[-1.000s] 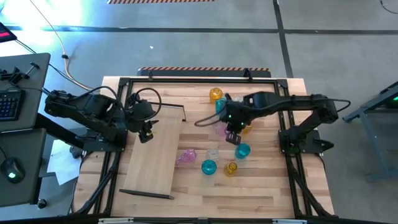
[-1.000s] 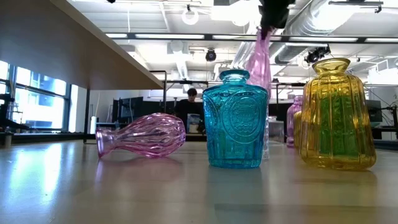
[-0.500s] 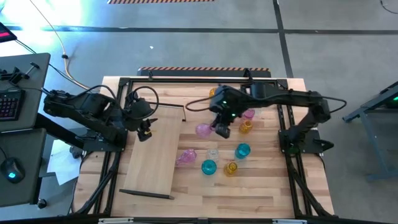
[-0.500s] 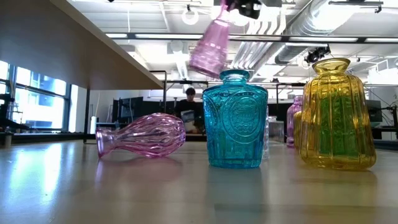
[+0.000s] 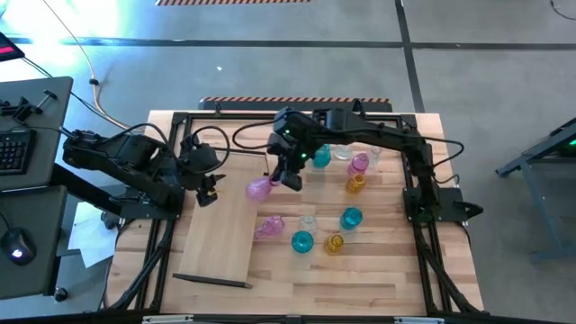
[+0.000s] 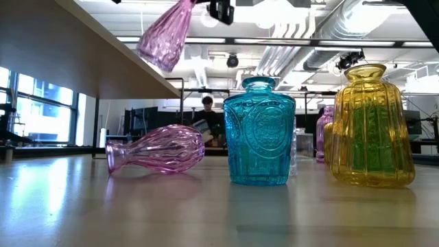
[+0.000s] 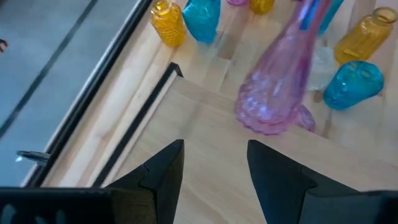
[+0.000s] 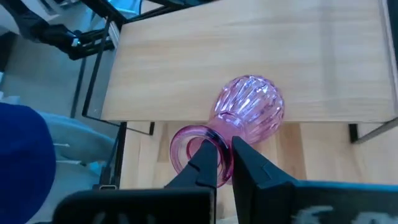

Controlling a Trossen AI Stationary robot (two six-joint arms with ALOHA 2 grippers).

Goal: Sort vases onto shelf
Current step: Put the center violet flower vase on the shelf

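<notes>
Carrying a pink vase by its rim in clamped fingers, right gripper is hovering at the bare shelf edge; left gripper is waiting open; remaining vases are sitting on the bench.

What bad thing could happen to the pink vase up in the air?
The right gripper pinches only the rim of the pink vase, which hangs tilted over the edge of the shelf. It might slip out and crack. It could also bump the left gripper, waiting open at the shelf's other side. Set down tilted, it may roll like the fallen pink vase.
</notes>
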